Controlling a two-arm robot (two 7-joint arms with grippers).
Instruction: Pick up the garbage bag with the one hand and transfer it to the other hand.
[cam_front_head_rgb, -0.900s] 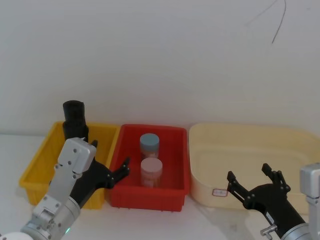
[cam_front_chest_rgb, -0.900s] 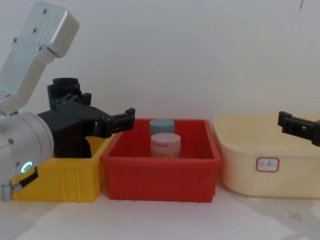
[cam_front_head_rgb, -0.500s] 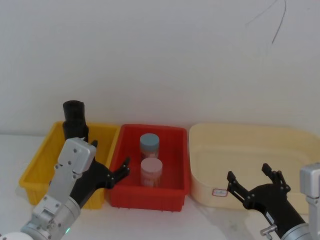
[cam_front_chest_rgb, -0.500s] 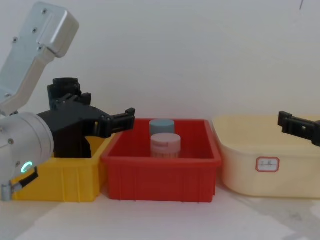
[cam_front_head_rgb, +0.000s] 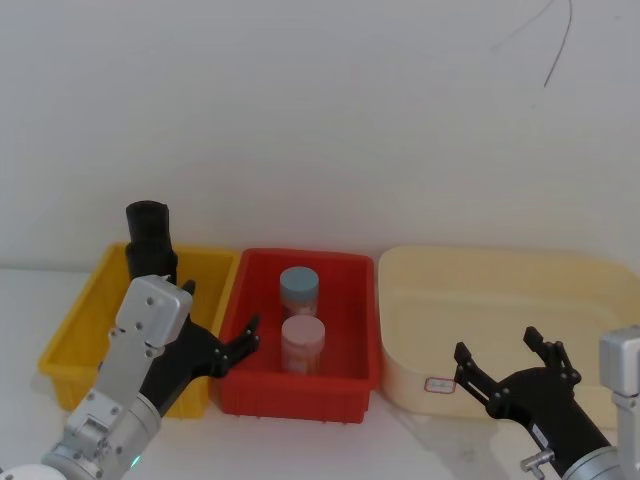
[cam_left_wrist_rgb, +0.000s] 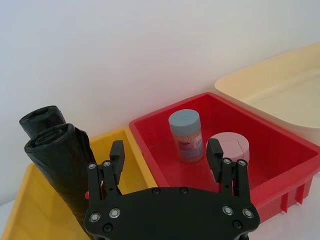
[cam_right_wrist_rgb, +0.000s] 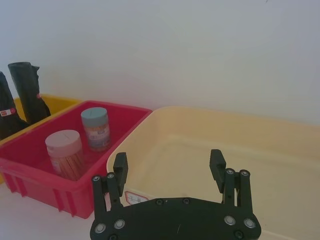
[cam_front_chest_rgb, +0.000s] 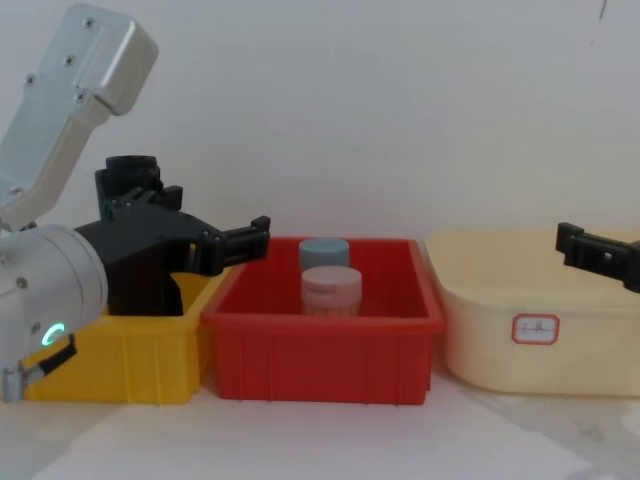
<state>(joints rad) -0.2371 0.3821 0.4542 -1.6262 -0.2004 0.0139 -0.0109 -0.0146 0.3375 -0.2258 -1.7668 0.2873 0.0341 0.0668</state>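
Note:
Two black rolls stand upright in the yellow bin (cam_front_head_rgb: 70, 335). The nearer roll is the garbage bag (cam_right_wrist_rgb: 6, 120), with a red-and-white band around it; it also stands close by in the left wrist view (cam_left_wrist_rgb: 60, 165). Another black roll (cam_front_head_rgb: 150, 238) stands behind it. My left gripper (cam_left_wrist_rgb: 165, 152) is open and holds nothing. It hovers low over the wall between the yellow and red bins (cam_front_head_rgb: 218, 318), just beside the garbage bag without touching it. My right gripper (cam_right_wrist_rgb: 168, 160) is open and holds nothing, in front of the cream tub (cam_front_head_rgb: 496, 345).
The red bin (cam_front_head_rgb: 345, 395) in the middle holds a blue-lidded jar (cam_front_head_rgb: 299, 290) and a pink-lidded jar (cam_front_head_rgb: 302, 342). A large cream tub (cam_front_head_rgb: 590, 290) stands on the right. A white wall rises right behind the bins. White tabletop lies in front of them.

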